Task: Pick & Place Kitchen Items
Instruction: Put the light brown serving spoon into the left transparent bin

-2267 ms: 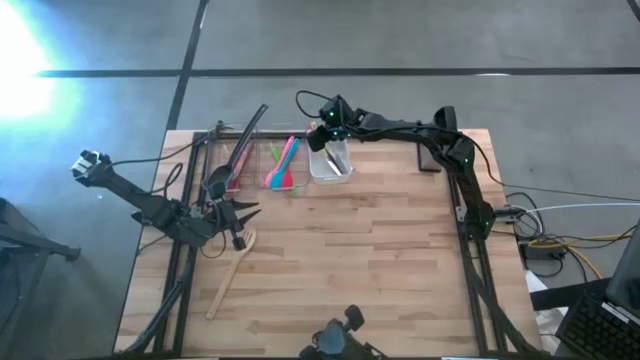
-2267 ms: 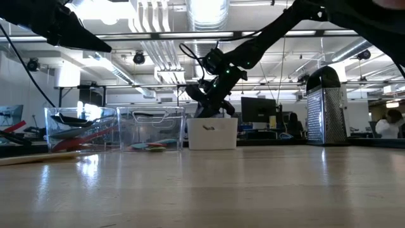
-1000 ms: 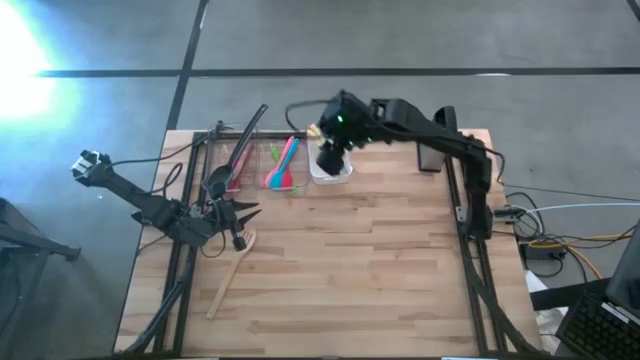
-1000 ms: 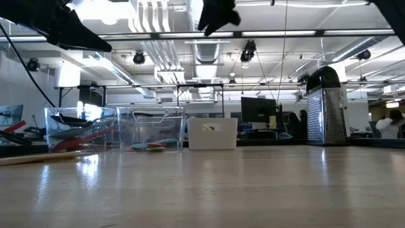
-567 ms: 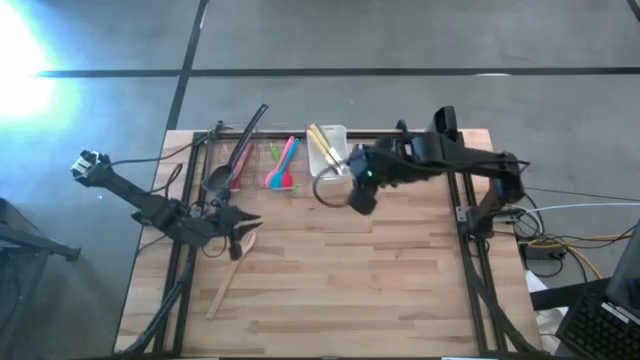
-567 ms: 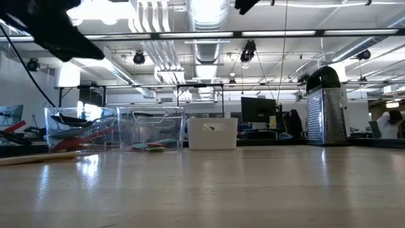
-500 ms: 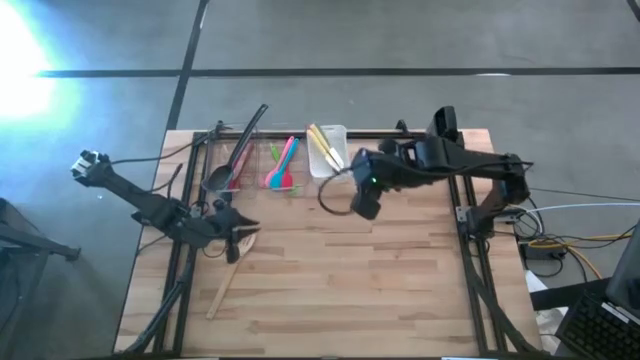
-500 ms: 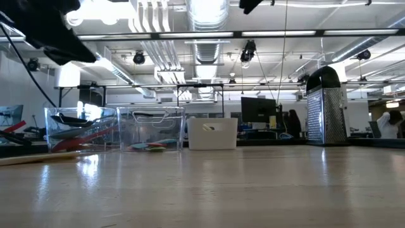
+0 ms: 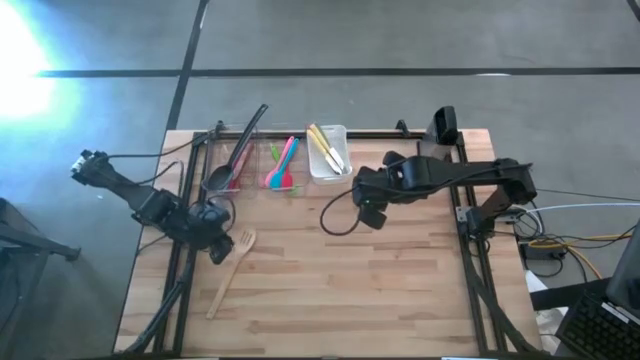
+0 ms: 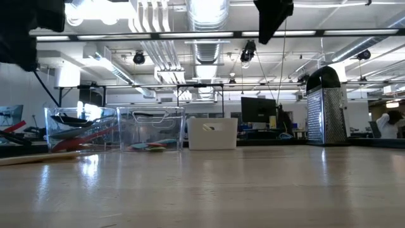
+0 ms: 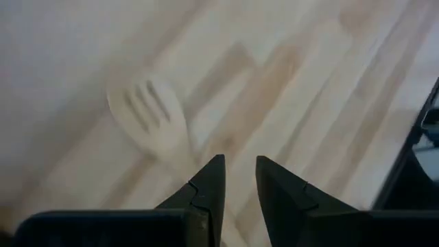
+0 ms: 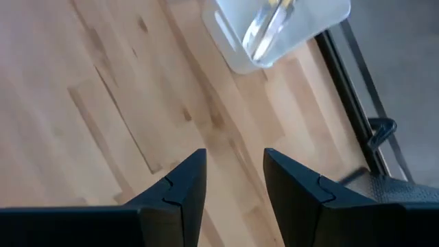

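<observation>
A missed or skewed grasp is the likely risk: the wooden slotted spatula (image 9: 230,270) lies flat near the bench's left edge, and narrowly parted fingers could push it aside. The left gripper (image 11: 239,180) is held above it, slightly apart, empty. The right gripper (image 12: 233,171), mid-bench, is open and holds nothing.

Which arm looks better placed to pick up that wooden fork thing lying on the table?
The left. Its gripper hovers right beside the wooden slotted spatula, fingers apart. The right gripper sits empty over mid-table, nearer the white bin.
</observation>
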`<act>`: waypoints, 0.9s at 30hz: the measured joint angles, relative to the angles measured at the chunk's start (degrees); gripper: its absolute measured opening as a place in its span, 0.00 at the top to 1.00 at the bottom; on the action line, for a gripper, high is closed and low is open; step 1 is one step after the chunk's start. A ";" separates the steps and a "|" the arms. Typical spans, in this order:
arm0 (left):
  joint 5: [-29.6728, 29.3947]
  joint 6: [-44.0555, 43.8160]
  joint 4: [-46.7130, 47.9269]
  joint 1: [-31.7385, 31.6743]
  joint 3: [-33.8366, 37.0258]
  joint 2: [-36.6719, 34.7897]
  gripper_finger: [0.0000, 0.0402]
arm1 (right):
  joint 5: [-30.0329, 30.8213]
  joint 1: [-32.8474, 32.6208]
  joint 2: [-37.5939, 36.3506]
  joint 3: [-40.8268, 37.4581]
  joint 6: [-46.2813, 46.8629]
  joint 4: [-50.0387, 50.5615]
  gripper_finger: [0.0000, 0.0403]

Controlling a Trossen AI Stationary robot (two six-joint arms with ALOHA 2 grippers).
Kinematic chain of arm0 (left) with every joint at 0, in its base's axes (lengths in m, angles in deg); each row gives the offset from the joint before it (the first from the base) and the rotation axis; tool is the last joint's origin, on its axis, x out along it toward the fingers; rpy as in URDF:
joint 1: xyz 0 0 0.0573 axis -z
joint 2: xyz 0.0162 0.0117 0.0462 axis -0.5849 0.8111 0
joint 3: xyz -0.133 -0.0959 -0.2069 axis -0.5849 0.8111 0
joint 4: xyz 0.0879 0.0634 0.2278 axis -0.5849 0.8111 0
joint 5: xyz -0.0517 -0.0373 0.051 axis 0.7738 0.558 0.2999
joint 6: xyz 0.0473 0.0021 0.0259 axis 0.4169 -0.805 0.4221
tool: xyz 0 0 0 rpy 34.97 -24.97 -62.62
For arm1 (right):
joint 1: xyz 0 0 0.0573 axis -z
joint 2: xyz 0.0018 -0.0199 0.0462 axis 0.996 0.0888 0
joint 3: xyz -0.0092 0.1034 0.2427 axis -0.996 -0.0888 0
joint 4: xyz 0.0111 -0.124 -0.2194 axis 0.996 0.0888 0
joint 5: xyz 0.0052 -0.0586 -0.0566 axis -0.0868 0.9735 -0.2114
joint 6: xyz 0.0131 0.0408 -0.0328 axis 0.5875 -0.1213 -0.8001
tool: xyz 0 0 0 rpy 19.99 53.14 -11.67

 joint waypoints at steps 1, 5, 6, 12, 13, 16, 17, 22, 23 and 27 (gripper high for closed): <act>2.29 -1.64 0.31 0.00 0.06 0.87 0.78 | 0.01 0.01 0.00 -0.74 -0.01 -0.01 0.67; 7.45 -6.06 1.64 0.00 0.12 5.19 0.71 | 1.25 0.02 0.00 -3.10 -0.02 -0.02 0.66; 7.82 -6.91 2.28 0.00 0.12 6.42 0.69 | 1.59 0.02 0.00 -3.53 -0.02 -0.01 0.66; 15.60 -11.40 2.47 0.00 0.17 14.26 0.55 | 2.64 0.02 0.00 -5.47 -0.11 -0.01 0.65; 16.25 -12.30 2.10 0.03 0.17 15.50 0.53 | 2.64 0.02 0.00 -5.81 -0.18 -0.11 0.65; 16.83 -14.80 0.04 0.44 0.19 18.89 0.48 | 2.71 0.02 0.00 -6.76 -0.26 -0.09 0.67; 17.49 -14.94 -1.27 0.51 0.19 19.90 0.46 | 2.97 0.03 0.00 -7.11 -0.26 -0.06 0.67; 19.39 -15.18 -6.37 1.54 0.19 23.85 0.43 | 4.62 0.04 0.02 -7.74 -0.07 -0.12 0.67; 19.38 -15.43 -6.59 1.83 0.19 24.54 0.42 | 5.18 0.04 0.02 -7.74 -0.06 -0.13 0.66; 18.86 -17.15 -6.52 3.36 0.19 26.61 0.42 | 5.62 0.04 0.02 -7.74 -0.07 -0.16 0.65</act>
